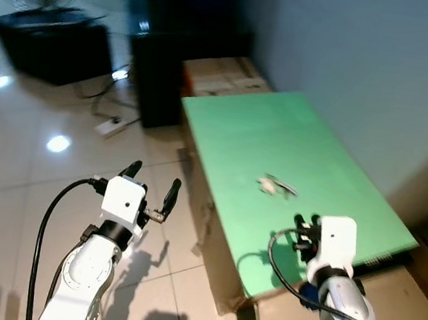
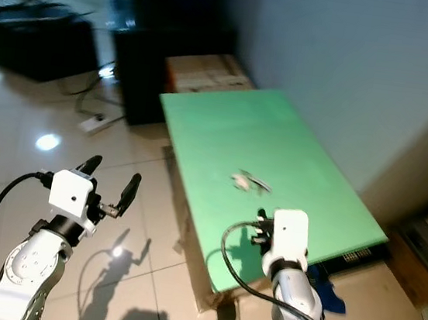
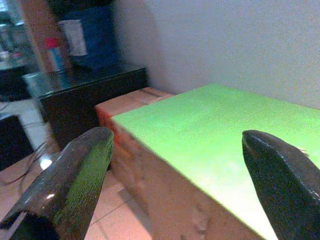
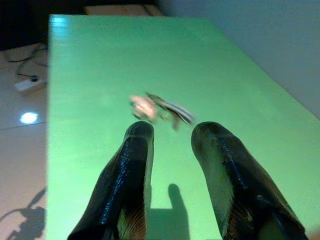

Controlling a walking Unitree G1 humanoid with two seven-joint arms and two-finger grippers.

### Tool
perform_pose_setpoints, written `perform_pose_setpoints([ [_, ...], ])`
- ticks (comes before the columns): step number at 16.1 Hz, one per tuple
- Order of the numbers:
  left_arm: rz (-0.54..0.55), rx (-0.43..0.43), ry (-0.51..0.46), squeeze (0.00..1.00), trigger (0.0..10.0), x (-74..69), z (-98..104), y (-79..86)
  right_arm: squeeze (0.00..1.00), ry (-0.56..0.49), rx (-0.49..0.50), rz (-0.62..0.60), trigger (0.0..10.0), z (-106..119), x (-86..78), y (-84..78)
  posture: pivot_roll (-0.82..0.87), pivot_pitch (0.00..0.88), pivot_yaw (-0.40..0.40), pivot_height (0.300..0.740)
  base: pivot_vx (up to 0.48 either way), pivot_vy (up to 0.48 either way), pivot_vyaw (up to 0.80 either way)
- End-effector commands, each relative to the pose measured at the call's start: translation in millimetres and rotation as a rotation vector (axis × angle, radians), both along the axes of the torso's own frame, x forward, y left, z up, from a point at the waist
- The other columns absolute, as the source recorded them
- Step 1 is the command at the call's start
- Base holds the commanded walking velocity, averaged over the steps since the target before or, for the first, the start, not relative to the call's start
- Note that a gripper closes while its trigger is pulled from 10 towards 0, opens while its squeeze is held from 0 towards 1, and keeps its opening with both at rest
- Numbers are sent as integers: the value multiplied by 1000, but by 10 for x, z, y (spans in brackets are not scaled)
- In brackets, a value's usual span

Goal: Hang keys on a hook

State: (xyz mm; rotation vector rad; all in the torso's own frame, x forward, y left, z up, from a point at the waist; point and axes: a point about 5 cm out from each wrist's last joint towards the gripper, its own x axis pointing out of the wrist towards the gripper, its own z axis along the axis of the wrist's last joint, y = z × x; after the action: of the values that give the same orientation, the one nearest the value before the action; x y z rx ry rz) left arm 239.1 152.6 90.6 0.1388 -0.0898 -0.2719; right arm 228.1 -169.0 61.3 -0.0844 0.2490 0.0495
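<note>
Keys (image 1: 276, 186) sit mid-way on the green table (image 1: 234, 123), about 11 o'clock from the right gripper (image 1: 306, 219). I'd come down square over the bunch, fingers straddling it. Its fingers are slightly parted, empty, hovering near the table's front edge. Left gripper (image 1: 151, 181) hangs over the floor, spread wide.

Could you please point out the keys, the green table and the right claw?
keys (image 1: 276, 186), left eye view, bunch's middle
green table (image 1: 233, 127), left eye view, bare top
right claw (image 4: 172, 137), right wrist view, between fingertips
</note>
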Motion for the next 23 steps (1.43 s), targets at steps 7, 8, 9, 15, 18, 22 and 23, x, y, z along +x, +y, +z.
perform_pose_setpoints([
  [7, 10, 1, -17, 0, 10000, -18, 8, -15, 0, -27, -12, 14, 10000, 90, 32, -16, -110, 47, -3, 740, 0, -59, -800],
  [8, 11, -1, -20, 0, 10000, -20, 15, -19, 0, -32, -24, 19, 10000, 97, 38, -16, -111, 48, -2, 740, 0, -480, -800],
  [9, 12, 0, -25, 0, 10000, -25, 19, -27, 0, -36, -43, 25, 10000, 102, 44, -17, -112, 47, -2, 740, 0, -480, -800],
  [15, 82, 10, 11, 0, 10000, 30, -1, -14, 0, -38, -140, 96, 10000, 125, 100, 22, -112, 52, -4, 740, 0, -240, -353],
  [18, 132, -15, 29, 0, 10000, 48, -15, 8, 0, -73, -115, 85, 10000, 177, 132, 28, -113, 55, -3, 740, 0, 0, 0],
  [22, 128, -63, 15, 0, 10000, 14, 30, 83, 0, -119, -105, 74, 10000, 240, 151, 22, -113, 47, 2, 740, 0, 0, 0],
  [23, 121, -50, 6, 0, 10000, 19, 49, 85, 0, -121, -101, 68, 10000, 244, 155, 14, -113, 45, 2, 740, 0, 0, 0],
])
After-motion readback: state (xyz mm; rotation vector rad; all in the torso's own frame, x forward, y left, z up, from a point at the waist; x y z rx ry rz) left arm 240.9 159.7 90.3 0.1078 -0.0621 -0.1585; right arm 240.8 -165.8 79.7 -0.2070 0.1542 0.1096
